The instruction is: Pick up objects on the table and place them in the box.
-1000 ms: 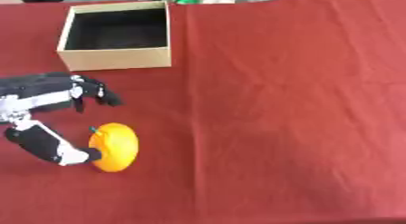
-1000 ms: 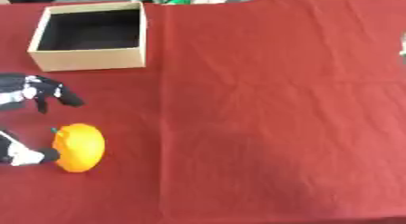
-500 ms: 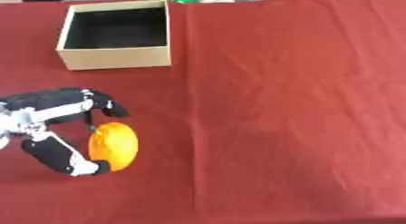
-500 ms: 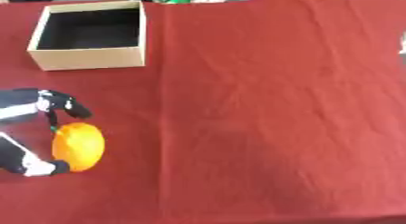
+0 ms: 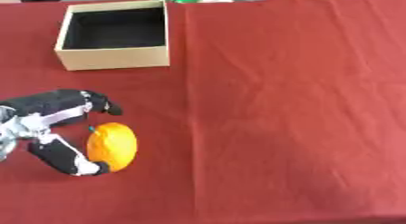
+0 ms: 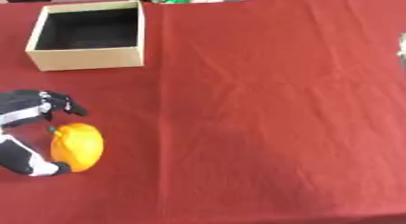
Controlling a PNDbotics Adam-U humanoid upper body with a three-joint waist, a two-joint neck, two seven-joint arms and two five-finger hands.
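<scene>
My left hand (image 5: 47,128) is cupping an orange fruit (image 5: 112,146) at the table's near-left, thumb curling under its near side, fingers arching above w/o clearly touching. Fruit is round, with no clear long axis. Box (image 5: 116,60) is sitting open straight beyond; nothing btwn. Right hand isn't showing.
</scene>
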